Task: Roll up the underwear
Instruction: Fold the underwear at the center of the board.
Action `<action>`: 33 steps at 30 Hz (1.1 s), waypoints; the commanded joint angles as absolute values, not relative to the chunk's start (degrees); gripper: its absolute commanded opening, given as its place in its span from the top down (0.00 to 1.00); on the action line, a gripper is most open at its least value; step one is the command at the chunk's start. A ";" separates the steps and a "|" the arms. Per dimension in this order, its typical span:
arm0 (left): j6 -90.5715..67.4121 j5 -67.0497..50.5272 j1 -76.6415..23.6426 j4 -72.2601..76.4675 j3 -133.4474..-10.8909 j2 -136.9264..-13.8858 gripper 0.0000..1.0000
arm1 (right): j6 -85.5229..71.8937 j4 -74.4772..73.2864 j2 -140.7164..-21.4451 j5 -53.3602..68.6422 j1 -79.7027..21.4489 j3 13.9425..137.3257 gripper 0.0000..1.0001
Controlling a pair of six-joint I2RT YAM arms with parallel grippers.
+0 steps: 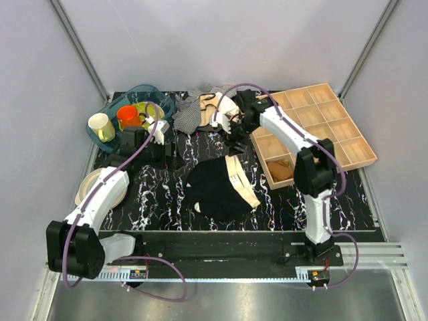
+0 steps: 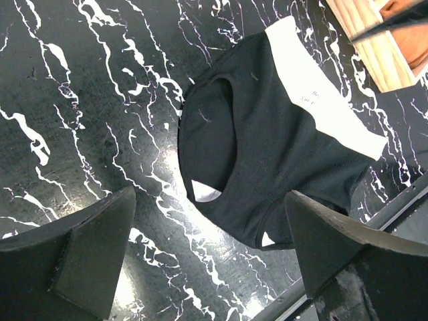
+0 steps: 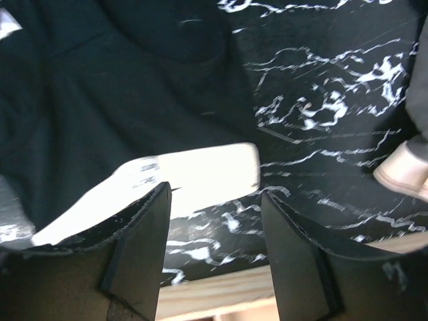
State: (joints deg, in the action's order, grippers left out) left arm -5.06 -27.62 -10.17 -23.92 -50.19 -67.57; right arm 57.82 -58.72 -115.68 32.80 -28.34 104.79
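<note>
The underwear [image 1: 217, 188] lies spread flat on the black marbled table, black with a cream waistband [image 1: 235, 175] along its right side. In the left wrist view the underwear [image 2: 267, 154] lies ahead of my left gripper [image 2: 210, 254], which is open and empty above bare table to its left. In the top view the left gripper [image 1: 175, 159] is left of the garment. My right gripper [image 1: 235, 146] hovers just behind the waistband, open and empty. In the right wrist view the right gripper [image 3: 214, 234] has the waistband end [image 3: 194, 167] just beyond its fingertips.
A wooden compartment tray [image 1: 334, 127] stands at the right with a tan-brown bundle [image 1: 281, 170] in one cell. A grey-and-white striped cloth [image 1: 194, 110] and a cream garment [image 1: 224, 107] lie at the back. A blue bin [image 1: 160, 100] with cups and a plate [image 1: 90, 187] sit at the left.
</note>
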 commanded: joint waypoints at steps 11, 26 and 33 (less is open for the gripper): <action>-0.44 -24.34 -10.11 -25.14 -52.38 -63.46 0.04 | 60.21 -72.42 -140.89 32.34 -28.21 130.43 0.41; -0.36 -41.39 -13.79 -16.44 -58.16 -84.09 0.06 | 58.71 -64.98 -136.06 41.39 -25.84 126.31 0.99; 2.55 -42.27 -13.97 -15.65 -71.08 -101.59 0.07 | 58.27 -59.42 -131.84 43.42 -25.75 118.83 0.99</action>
